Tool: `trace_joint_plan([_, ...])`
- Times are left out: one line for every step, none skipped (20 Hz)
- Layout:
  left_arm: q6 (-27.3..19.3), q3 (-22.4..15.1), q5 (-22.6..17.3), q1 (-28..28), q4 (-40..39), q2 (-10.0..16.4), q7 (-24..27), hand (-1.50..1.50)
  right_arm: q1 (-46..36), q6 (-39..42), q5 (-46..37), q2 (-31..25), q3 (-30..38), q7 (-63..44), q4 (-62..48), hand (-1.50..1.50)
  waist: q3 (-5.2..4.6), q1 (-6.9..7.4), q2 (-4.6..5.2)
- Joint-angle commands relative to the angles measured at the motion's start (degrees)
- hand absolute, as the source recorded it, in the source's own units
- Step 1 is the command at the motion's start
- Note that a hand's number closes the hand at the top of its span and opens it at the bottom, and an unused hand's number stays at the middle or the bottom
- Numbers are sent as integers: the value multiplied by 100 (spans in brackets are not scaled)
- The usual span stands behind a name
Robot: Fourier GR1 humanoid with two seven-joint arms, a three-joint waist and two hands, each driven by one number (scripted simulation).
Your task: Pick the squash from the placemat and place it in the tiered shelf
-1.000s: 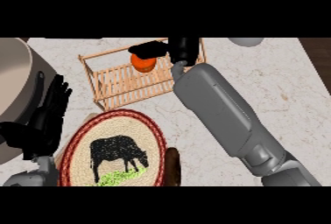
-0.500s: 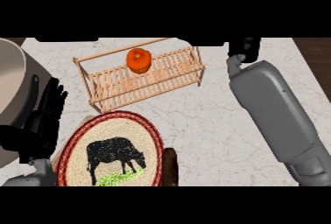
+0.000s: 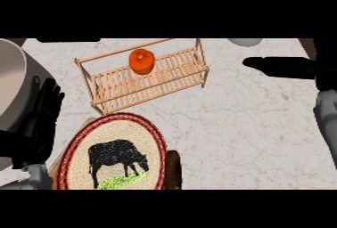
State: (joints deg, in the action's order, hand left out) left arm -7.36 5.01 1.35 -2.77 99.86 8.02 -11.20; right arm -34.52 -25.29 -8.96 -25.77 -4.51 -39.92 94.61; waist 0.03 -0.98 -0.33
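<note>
Where rnd orange squash (image 3: 141,61) sits, shelf (image 3: 125,85) is slatted wood.

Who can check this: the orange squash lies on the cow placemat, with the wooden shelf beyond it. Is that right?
No. The head view shows the squash resting in the wooden shelf, not on the cow placemat. The shelf does stand beyond the placemat.
</note>
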Motion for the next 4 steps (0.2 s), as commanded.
trace_joint_plan([104, 111, -60, -162, -344, 36, 183, 0, 584, 592, 567, -275, 594, 436, 489, -150, -2, 63, 28])
trace_joint_plan([-77, -168, 160, -118, 170, -74, -267, 0, 958, 719, 780, -451, 847, 670, 591, -150, 2, 49, 21])
trace_joint_plan([41, 84, 6, -514, -291, 67, -179, 0, 811, 689, 526, -241, 690, 412, 755, -150, -3, 68, 27])
trace_joint_plan([76, 7, -12, -7, -221, -95, 260, 0, 1332, 574, 422, -101, 585, 459, 1106, -150, -3, 67, 23])
